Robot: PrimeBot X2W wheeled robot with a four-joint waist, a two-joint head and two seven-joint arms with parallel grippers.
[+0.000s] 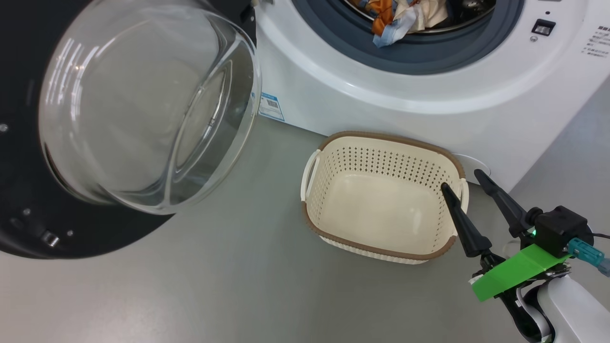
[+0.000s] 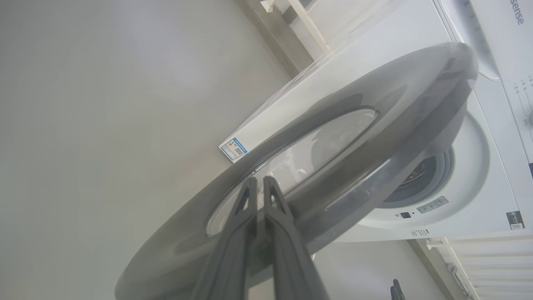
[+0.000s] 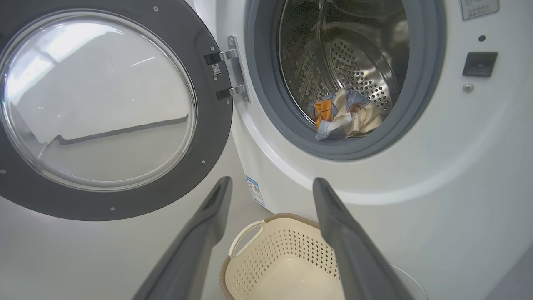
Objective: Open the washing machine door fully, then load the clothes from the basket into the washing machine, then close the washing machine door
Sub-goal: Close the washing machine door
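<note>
Jaws of right gripper [image 1: 460,180] spread wide, empty, over the bare basket [image 1: 381,138]; clothes [image 3: 345,118] lie ahead of them in the drum of the washing machine [image 1: 357,95]. Left gripper [image 2: 258,181] jaws pressed together at the outer face of the washing machine door [image 2: 374,137], probably to push it shut. Lettering [image 2: 516,12] "sense" legible; blue label [image 2: 234,149] not.

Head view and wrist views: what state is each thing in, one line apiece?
washing machine door: swung wide open.
clothes: bunched in the drum, by the seal.
washing machine: loaded, not yet closed.
basket: upright on the floor, empty.
left tool: shut, tips at the door's outer face; contact unclear.
right tool: open, empty, by the basket's right end.
</note>
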